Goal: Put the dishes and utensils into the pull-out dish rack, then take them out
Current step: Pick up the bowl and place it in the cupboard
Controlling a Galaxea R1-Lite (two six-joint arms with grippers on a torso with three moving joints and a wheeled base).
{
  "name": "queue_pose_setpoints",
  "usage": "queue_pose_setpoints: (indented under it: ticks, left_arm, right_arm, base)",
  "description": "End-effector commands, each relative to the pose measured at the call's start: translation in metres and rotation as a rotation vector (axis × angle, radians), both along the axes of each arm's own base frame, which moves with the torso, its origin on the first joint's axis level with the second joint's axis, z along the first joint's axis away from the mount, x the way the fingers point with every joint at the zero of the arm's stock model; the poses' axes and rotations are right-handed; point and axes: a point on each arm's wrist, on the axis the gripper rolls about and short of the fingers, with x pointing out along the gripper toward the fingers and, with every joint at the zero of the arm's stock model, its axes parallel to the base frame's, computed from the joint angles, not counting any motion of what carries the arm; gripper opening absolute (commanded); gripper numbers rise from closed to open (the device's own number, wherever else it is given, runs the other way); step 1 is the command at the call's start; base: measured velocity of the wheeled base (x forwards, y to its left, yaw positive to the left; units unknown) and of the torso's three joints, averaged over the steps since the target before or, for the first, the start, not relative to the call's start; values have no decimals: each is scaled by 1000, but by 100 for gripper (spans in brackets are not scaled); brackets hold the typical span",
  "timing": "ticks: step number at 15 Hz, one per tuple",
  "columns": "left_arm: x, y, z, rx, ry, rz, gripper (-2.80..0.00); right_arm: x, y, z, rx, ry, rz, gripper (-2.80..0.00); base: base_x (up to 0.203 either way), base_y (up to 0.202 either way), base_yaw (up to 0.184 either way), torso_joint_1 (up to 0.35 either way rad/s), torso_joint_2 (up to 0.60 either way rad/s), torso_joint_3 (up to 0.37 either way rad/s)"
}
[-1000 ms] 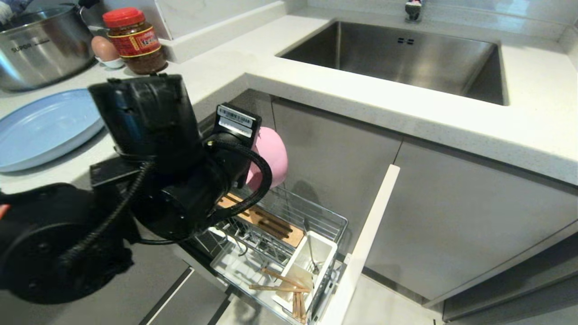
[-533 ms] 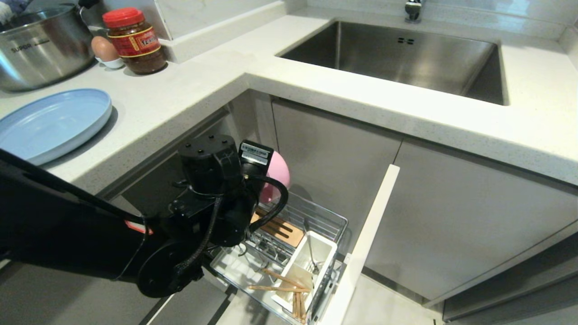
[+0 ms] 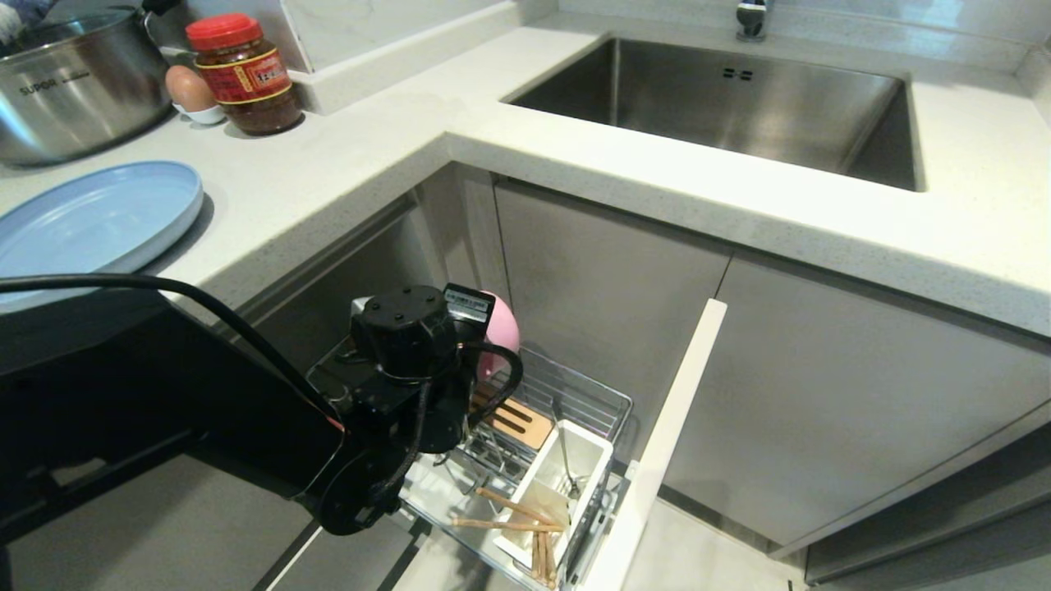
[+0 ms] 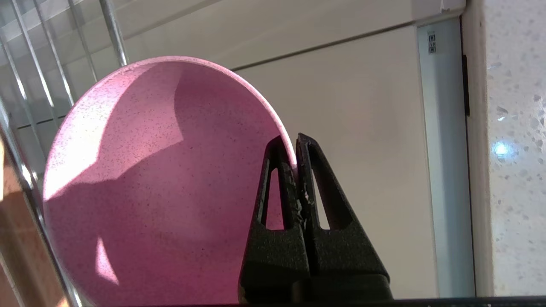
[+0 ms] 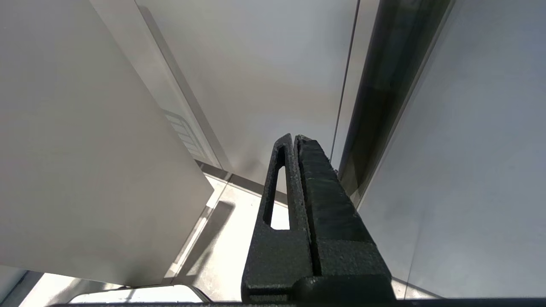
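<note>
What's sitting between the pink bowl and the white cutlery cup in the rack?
Head view: the slotted wooden strip lies between the pink bowl and the cutlery cup.

Head view high over the pull-out dish rack (image 3: 525, 427), left wrist view close behind the pink bowl (image 4: 162, 187), both sharing it

The left gripper (image 4: 294, 147), pinching the pink bowl (image 4: 162, 192) by its rim, sits low over the back of the pull-out dish rack (image 3: 566, 394), hemmed by the countertop overhang (image 3: 345, 222) and cabinet face (image 3: 608, 279). The open white door (image 3: 665, 443) walls the rack's right side. Chopsticks (image 3: 513, 513) and the cutlery cup (image 3: 566, 476) crowd its front.
</note>
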Motion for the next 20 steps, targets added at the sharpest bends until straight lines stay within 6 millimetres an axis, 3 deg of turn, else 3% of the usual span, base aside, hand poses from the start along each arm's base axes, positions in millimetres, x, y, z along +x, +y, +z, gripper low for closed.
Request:
queue_pose_setpoints:
  ticks: [1,12,20]
  left_arm:
    - [7,4,-8,-4,2,11,-280]
    - [23,23,-17,-33,10,24,-280]
    - [28,27,-23,-30,24,34,-280]
  right_arm:
    - [0,0,0,0,-4,0,-280]
    - [0,0,0,0,-5,0,-280]
    - [0,0,0,0,-4,0,-280]
  base:
    - [0,0,0,0,0,0]
    - [0,0,0,0,0,0]
    - [0,0,0,0,0,0]
